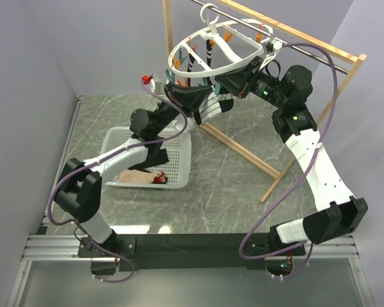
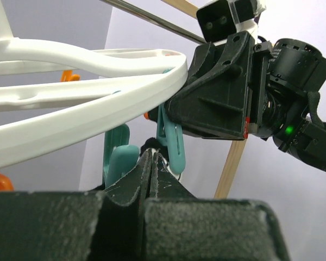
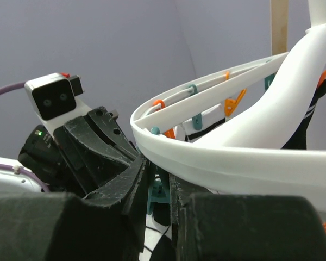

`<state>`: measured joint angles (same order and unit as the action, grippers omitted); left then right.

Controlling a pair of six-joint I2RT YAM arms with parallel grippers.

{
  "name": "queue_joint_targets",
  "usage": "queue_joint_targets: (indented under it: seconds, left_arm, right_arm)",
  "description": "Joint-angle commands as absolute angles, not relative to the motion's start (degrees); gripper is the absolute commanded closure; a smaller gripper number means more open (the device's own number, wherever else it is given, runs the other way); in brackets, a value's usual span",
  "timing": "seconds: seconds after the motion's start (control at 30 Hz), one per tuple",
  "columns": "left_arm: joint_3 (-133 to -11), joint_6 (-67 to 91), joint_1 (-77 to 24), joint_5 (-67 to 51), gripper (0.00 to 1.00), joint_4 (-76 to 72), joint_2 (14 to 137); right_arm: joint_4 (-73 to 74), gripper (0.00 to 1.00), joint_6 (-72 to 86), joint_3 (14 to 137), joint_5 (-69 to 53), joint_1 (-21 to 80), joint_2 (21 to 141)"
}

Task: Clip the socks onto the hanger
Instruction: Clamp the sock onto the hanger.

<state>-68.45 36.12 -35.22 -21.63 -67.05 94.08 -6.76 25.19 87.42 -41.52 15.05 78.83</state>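
The hanger (image 1: pixel 174 59), a round white ring with orange and teal clips, hangs by its hook from the rod. In the right wrist view my right gripper (image 3: pixel 157 168) is shut on a teal clip (image 3: pixel 158 193) just under the hanger's rim (image 3: pixel 233 163). My left gripper (image 2: pixel 151 155) is pressed shut right below that teal clip (image 2: pixel 171 144), pinching the edge of a white sock with thin black stripes (image 1: pixel 212 109), which dangles under both grippers. Other socks (image 3: pixel 204 122) hang from clips further round the ring.
A wooden frame (image 1: pixel 243 153) with a metal rod (image 1: pixel 243 22) carries the hanger. A white perforated basket (image 1: pixel 182 167) with cloth items sits on the grey marbled table at the left. Both arms crowd together beneath the ring's front edge.
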Motion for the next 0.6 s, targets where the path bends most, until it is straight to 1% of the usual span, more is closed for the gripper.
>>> queue_joint_targets:
  seconds: [0.0, 0.03, 0.1, 0.17, 0.23, 0.27, 0.3, 0.33, 0.4, 0.43, 0.47, 0.57]
  left_arm:
    - [-70.05, 37.44, -34.89, -22.76, 0.99, -70.93, 93.43]
    - [-70.05, 37.44, -34.89, -22.85, 0.99, -70.84, 93.43]
    - [-70.14, 37.53, -34.89, -22.94, 0.99, -70.84, 93.52]
    - [-70.05, 37.53, -34.89, -23.03, 0.99, -70.66, 93.69]
    - [-69.96, 37.53, -34.89, -23.11, 0.99, -70.49, 93.78]
    - [-69.87, 37.53, -34.89, -23.03, 0.99, -70.49, 93.69]
    - [-69.70, 37.53, -34.89, -22.85, 0.99, -70.58, 93.78]
    - [-69.52, 37.53, -34.89, -22.85, 0.99, -70.40, 93.78]
    - [-69.52, 37.35, -34.89, -22.76, 0.99, -69.96, 93.87]
    - [-69.43, 37.09, -34.89, -22.68, 0.99, -69.79, 93.78]
    - [-69.52, 37.00, -34.89, -22.59, 0.99, -69.18, 93.95]
    - [-70.13, 36.21, -34.89, -22.41, 0.99, -66.29, 94.22]
  right_arm:
    - [-7.56, 0.95, 24.26, 89.47, -44.30, 14.68, 79.10]
    - [-7.56, 0.93, 24.26, 89.73, -44.38, 14.68, 79.10]
    - [-7.30, 0.85, 24.26, 89.82, -44.65, 14.68, 79.10]
    - [-6.77, 0.74, 24.08, 90.52, -45.09, 14.59, 79.19]
    - [-6.42, 0.68, 24.08, 91.14, -45.17, 14.59, 79.45]
    - [-6.07, 0.61, 24.17, 91.49, -45.44, 14.59, 79.54]
    - [-5.89, 0.57, 24.34, 91.67, -45.35, 14.59, 79.72]
    - [-5.63, 0.48, 24.43, 92.28, -45.44, 14.50, 79.89]
    - [-4.75, 0.41, 24.61, 92.81, -45.70, 14.33, 80.24]
    - [-4.31, 0.28, 24.52, 93.51, -45.96, 14.41, 80.42]
    - [-3.26, 0.20, 24.17, 93.86, -46.05, 14.33, 80.59]
    - [-0.80, 0.17, 23.73, 95.27, -45.00, 14.24, 81.12]
